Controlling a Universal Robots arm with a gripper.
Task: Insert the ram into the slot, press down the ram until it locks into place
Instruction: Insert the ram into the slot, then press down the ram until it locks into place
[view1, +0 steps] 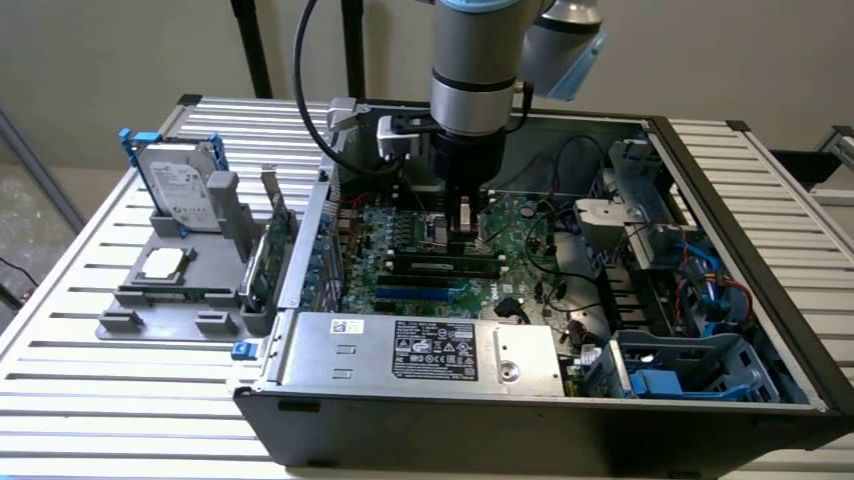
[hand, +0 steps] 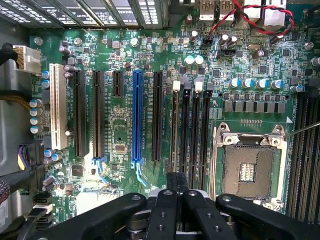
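Gripper: black fingers drawn in narrow, tips nearly together. Nothing sat between them. It hung straight down off the arm inside the open black PC case, right above the memory bank and towards one end of it. My read: closed tips suit pushing on a stick's top edge, and working near one end loads that end's clip.

The ram: a long green stick with dark chips looked to be standing on edge in the bank, just in front of the gripper in the exterior view. Not certain it was seated, and lock state wasn't visible.

The slot: a long narrow black plastic socket, one of four parallel strips. From above I couldn't tell which of the four was in use. Far-end clips: two white, two dark.

Beside the bank:
- one square silver processor socket, open and empty
- one bright blue expansion slot on the other side, with one black slot between it and the bank

Outside the case, on the exterior view's left, a grey plastic fixture sat on the slatted aluminium table. It held one silver hard drive upright, within the arm's reach.
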